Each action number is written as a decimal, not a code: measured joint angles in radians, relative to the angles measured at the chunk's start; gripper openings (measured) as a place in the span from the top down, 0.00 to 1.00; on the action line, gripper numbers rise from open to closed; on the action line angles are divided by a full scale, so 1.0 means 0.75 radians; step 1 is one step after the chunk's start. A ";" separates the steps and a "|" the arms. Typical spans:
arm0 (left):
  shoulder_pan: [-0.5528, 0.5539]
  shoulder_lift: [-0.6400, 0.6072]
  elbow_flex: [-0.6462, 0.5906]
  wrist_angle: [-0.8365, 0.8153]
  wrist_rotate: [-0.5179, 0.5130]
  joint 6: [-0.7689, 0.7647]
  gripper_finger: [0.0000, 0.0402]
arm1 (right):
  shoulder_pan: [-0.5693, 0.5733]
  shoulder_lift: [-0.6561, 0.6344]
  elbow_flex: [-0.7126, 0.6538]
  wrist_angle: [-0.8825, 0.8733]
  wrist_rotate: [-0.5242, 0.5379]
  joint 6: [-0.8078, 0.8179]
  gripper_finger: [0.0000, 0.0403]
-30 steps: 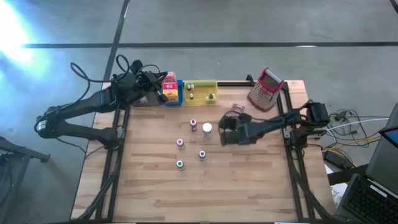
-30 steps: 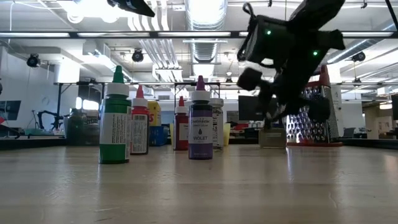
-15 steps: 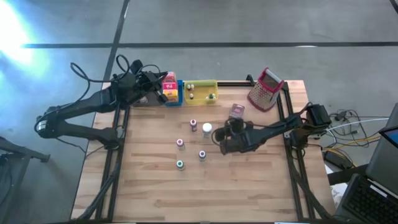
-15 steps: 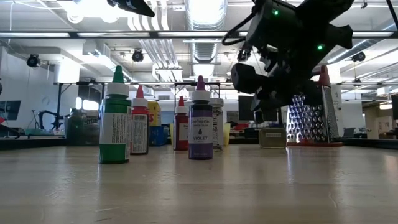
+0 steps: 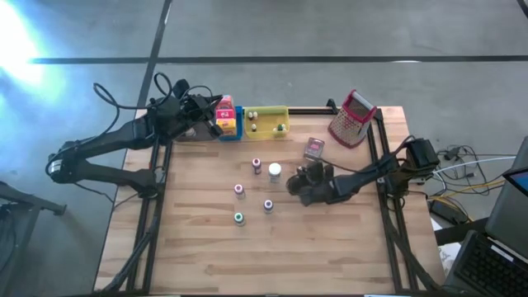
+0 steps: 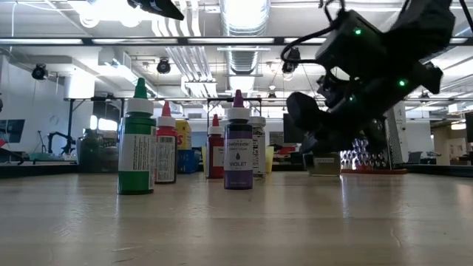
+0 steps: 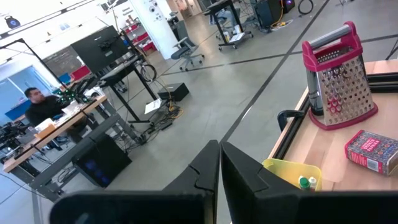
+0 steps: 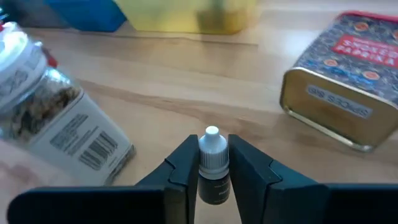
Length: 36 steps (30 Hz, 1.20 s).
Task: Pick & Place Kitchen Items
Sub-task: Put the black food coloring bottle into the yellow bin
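My right gripper (image 5: 295, 183) hangs low over the middle of the table, slanting down, shut on a tiny white-capped bottle (image 8: 212, 163). Just ahead of it stand a spice jar (image 8: 59, 124) and a red and gold tin (image 8: 348, 71), which lies on its side. Several small bottles (image 5: 239, 190) stand upright on the wood to its left; the low view shows a green one (image 6: 137, 140) and a violet one (image 6: 238, 144). My left gripper (image 7: 219, 163) is shut and empty, held high at the far left by the trays. My right gripper pinches the tiny bottle by its white cap (image 8: 212, 140), between its two fingers (image 8: 181, 163). The bottle lies along the fingers with its cap pointing out past their tips. It hangs clear of the table.
A yellow tray (image 5: 266, 121), a blue tray (image 5: 239, 124) and a red and yellow box (image 5: 224, 115) line the far edge. A metal grater (image 5: 353, 118) stands at the far right. The near half of the table is bare wood.
My right gripper has sunk toward the table and drifted slightly toward the near-left, rolling about its own axis and tipping its fingers down. It has kept the tiny bottle. The tin that it half covered now shows whole.
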<state>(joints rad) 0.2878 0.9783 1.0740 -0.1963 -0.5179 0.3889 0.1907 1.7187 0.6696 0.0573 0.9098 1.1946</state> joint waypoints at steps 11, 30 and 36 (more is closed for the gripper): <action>0.000 0.000 0.000 0.000 0.000 0.000 0.95 | 0.004 0.000 -0.259 0.580 -0.090 -0.479 0.79; -0.001 0.000 0.000 0.000 0.000 0.000 0.95 | 0.004 0.000 -0.266 0.597 -0.139 -0.487 0.58; -0.001 0.000 0.000 0.000 0.000 0.000 0.95 | 0.004 -0.006 -0.270 0.596 -0.120 -0.494 0.47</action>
<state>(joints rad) 0.2874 0.9783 1.0742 -0.1963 -0.5180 0.3889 0.1940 1.7140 0.4672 0.5045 0.8199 0.8238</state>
